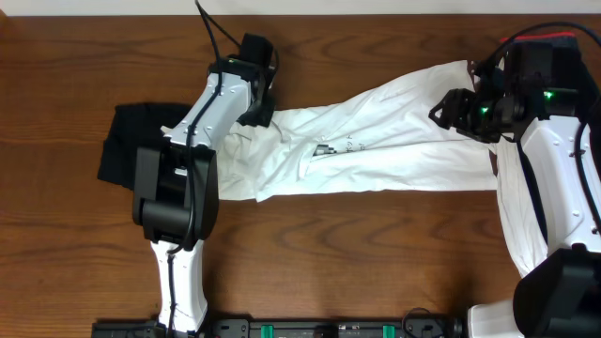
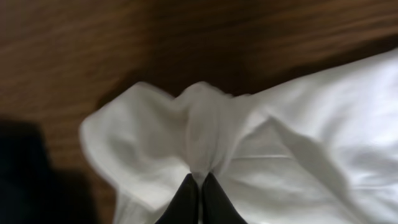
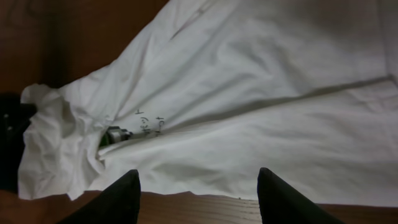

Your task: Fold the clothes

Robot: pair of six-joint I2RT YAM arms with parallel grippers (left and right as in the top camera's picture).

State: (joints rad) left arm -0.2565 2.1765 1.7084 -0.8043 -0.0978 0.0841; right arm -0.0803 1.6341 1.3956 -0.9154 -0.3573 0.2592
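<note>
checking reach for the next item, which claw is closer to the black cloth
Left. The left claw pinches the white shirt close beside the black cloth; the right claw sits open at the shirt's far end.
</note>
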